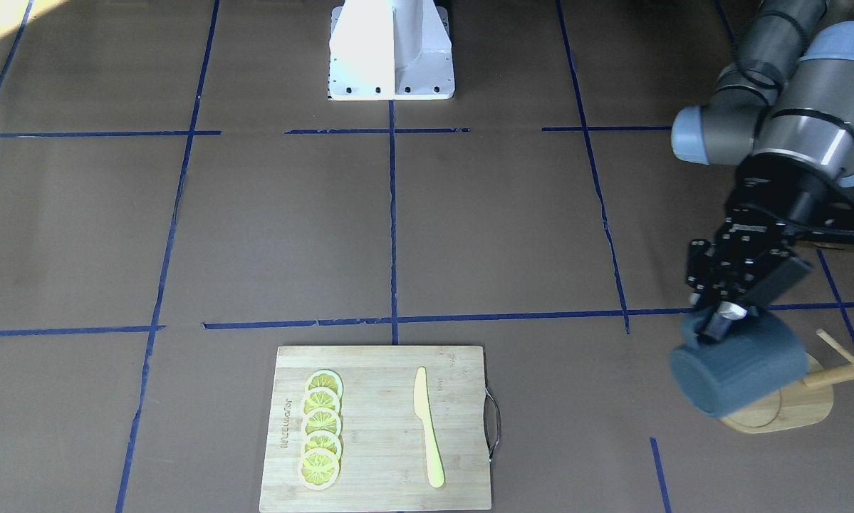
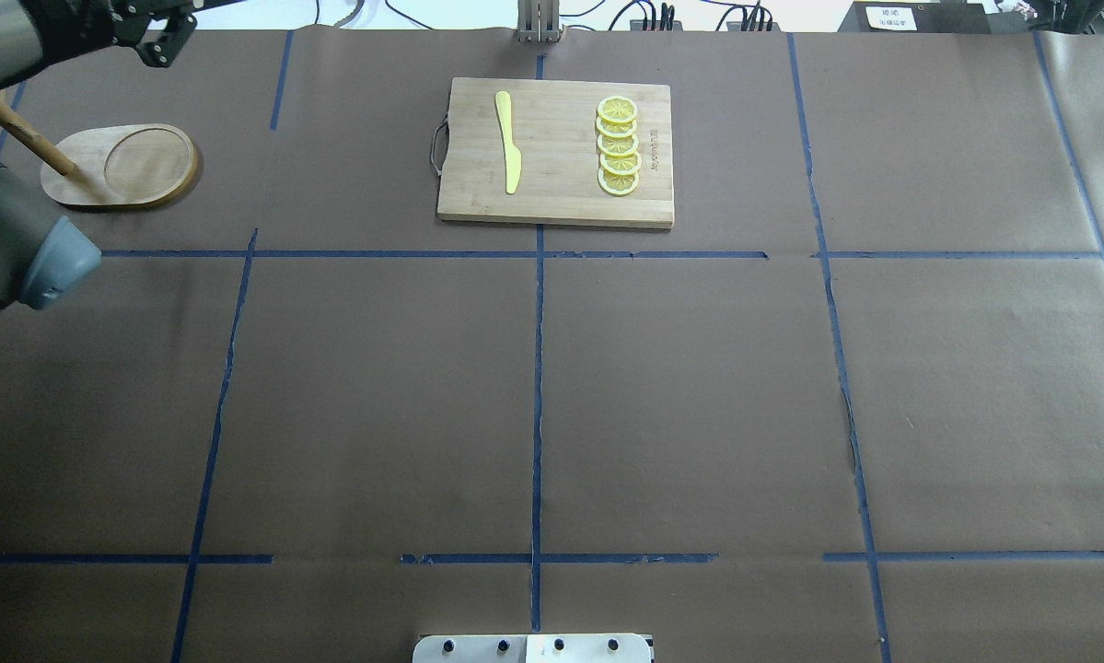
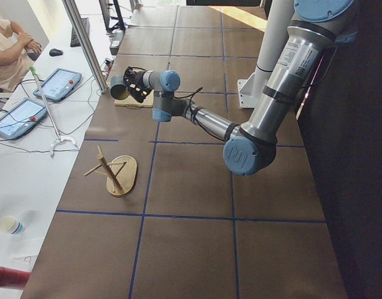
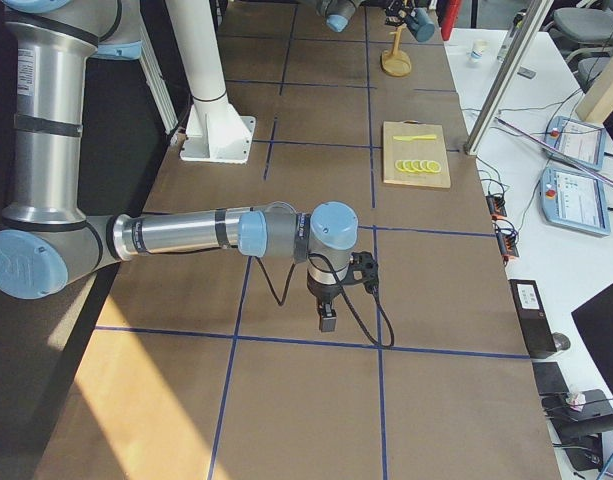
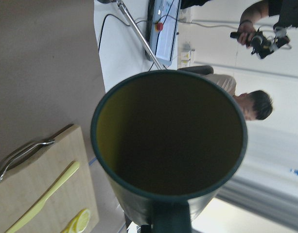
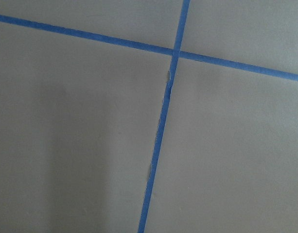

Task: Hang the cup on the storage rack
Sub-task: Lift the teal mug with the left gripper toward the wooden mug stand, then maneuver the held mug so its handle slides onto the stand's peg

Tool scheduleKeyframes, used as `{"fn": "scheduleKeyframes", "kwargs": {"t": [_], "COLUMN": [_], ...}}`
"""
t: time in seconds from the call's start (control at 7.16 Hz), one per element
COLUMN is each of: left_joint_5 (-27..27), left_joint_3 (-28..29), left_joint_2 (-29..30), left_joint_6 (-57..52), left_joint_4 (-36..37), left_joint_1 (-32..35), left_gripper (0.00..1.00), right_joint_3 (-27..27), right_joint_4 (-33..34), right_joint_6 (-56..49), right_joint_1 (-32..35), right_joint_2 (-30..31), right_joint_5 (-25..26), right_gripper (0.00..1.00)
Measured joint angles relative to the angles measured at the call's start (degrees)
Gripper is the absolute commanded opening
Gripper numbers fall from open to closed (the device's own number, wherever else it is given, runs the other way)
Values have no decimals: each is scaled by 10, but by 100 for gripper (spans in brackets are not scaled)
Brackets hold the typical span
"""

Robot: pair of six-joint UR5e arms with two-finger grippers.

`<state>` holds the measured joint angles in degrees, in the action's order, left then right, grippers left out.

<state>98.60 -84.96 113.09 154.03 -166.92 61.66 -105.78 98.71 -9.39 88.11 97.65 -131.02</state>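
Exterior front-facing: I've got left gripper (image 1: 719,322) pinching mug (image 1: 738,374) by handle, tipped sideways so loop can take a mug rack (image 1: 790,417) peg; right gripper (image 4: 327,318) can't tell.

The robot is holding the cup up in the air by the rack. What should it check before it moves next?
1. Left gripper shut on the cup: ok, it grips the handle and the cup is off the table.
2. Cup turned on its side: ok.
3. Rack standing, pegs bare: ok.
4. Handle lined up with a peg: cannot tell.
5. Right gripper far from the rack: ok.
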Motion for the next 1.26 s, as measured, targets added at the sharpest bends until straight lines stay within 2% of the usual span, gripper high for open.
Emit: {"fn": "scheduleKeyframes", "kwargs": {"t": [0.28, 0.56, 0.7, 1.26], "left_joint_5": [8, 11, 12, 12], "left_joint_3": [60, 136, 157, 229], "left_joint_2": [-15, -36, -43, -48], "left_joint_6": [79, 138, 159, 194], "left_joint_4": [-99, -251, -292, -381], "left_joint_1": [33, 44, 50, 66], "left_gripper": [2, 2, 3, 3], "right_joint_3": [-1, -2, -2, -2], "right_joint_4": [0, -1, -1, -1], "right_joint_6": [0, -1, -1, -2], "right_joint_1": [1, 1, 1, 1], "right_joint_2": [-1, -2, -3, -5], "right_joint_5": [1, 1, 1, 2], "right_gripper": [100, 100, 100, 100]}}
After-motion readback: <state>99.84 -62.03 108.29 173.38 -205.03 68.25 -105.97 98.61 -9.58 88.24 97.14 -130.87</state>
